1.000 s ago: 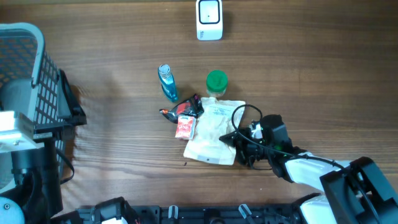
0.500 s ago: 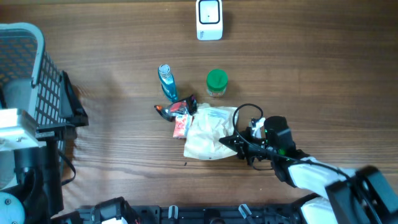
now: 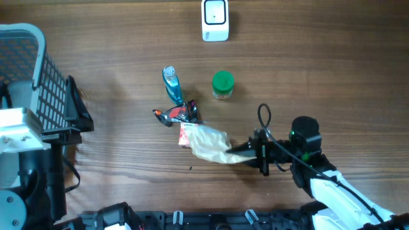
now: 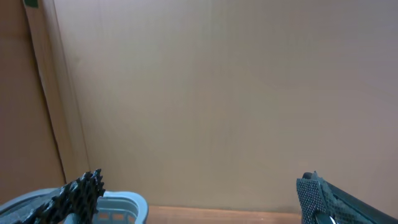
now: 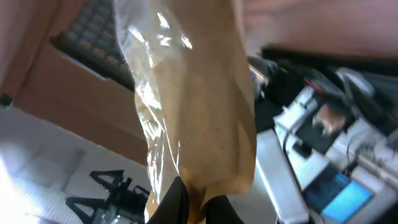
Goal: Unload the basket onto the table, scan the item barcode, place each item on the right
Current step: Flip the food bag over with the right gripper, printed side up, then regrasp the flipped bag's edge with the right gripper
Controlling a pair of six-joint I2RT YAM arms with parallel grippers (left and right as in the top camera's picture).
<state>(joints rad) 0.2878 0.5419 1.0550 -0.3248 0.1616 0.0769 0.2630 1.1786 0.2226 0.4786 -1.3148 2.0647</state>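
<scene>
My right gripper is shut on the edge of a cream plastic pouch, which is lifted and folded, hanging off the fingertips toward the left. Seen from the right wrist, the pouch fills the middle of the view, pinched between the dark fingers of the right gripper. No barcode shows on it. The white scanner stands at the far edge of the table, well away from the pouch. In the left wrist view my left gripper is wide open and holds nothing, facing a plain wall.
A blue bottle, a green-lidded jar, a red-and-black packet and a pink sachet lie near the pouch. A grey basket stands at the left edge beside the left arm.
The right gripper has shut on the pouch's edge and risen, lifting and crumpling it. The red-and-black packet slid a little left. The left arm stayed put.
</scene>
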